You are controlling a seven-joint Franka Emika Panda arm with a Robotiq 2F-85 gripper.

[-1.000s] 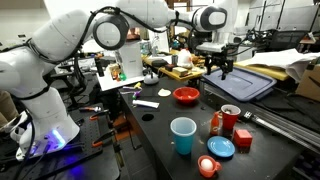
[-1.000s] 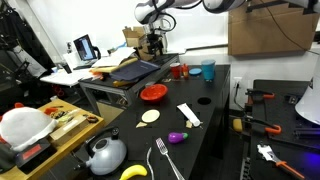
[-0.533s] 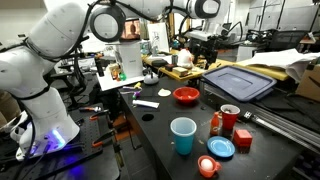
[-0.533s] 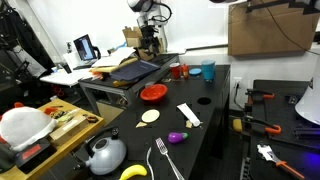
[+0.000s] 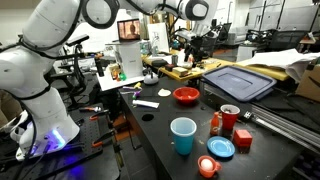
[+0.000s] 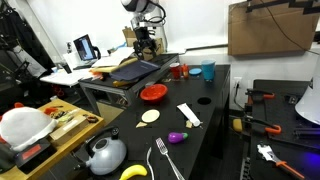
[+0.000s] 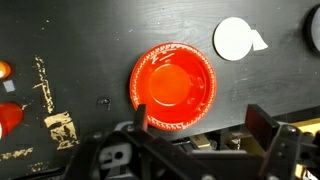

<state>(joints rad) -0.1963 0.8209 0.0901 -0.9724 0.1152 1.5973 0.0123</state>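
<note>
Claw (image 5: 196, 42) seen raised high above far end of black bench (image 5: 160, 135), jaws spread wide, nothing held. Red bowl (image 7: 173, 87) shown centred in wrist view directly beneath, upright, on bench; in exterior view red bowl (image 5: 186, 95) lies near white disc (image 7: 233, 38), apart from blue cup (image 5: 183, 135). Judgement: straight descent advised, jaws kept wide, one finger placed inside rim, one outside, disc avoided.
</note>
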